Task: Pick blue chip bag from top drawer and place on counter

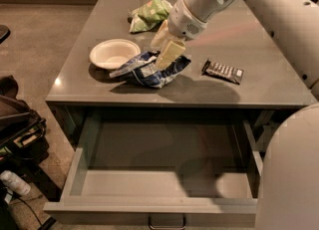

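The blue chip bag (144, 72) lies on the counter (259, 50) near its front edge, just right of a white bowl. My gripper (158, 60) reaches down from the upper right and is open just above the bag, with the bag resting on the worktop. The top drawer (159, 149) is pulled fully out below the counter's front edge. Its grey interior holds nothing, and its metal bar handle (167, 221) shows at the bottom.
A white bowl (113, 53) sits left of the bag. A light green snack bag (149, 14) lies behind it. A black bar wrapper (223, 71) lies to the right. Dark bags and a bottle (14, 181) are on the floor at left. My arm covers the right side.
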You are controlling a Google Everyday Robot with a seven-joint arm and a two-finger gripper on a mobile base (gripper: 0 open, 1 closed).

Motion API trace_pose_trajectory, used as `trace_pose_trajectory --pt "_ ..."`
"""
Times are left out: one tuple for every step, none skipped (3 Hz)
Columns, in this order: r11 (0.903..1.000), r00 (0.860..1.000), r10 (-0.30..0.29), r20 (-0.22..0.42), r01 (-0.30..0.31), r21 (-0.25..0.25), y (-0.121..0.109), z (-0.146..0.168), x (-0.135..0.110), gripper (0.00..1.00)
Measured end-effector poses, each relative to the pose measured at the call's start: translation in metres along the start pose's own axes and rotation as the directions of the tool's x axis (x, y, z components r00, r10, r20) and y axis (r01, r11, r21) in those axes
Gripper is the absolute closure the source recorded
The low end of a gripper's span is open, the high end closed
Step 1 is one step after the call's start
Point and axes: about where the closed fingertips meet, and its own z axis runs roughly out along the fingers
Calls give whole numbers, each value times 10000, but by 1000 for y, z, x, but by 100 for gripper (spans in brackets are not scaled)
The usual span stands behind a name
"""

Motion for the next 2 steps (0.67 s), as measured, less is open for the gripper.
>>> trace_pose_trajectory --pt "10000 10000 0 0 0 0 0 0 0 0" --pt "10000 10000 0 0 0 -1 0 0 0 0"
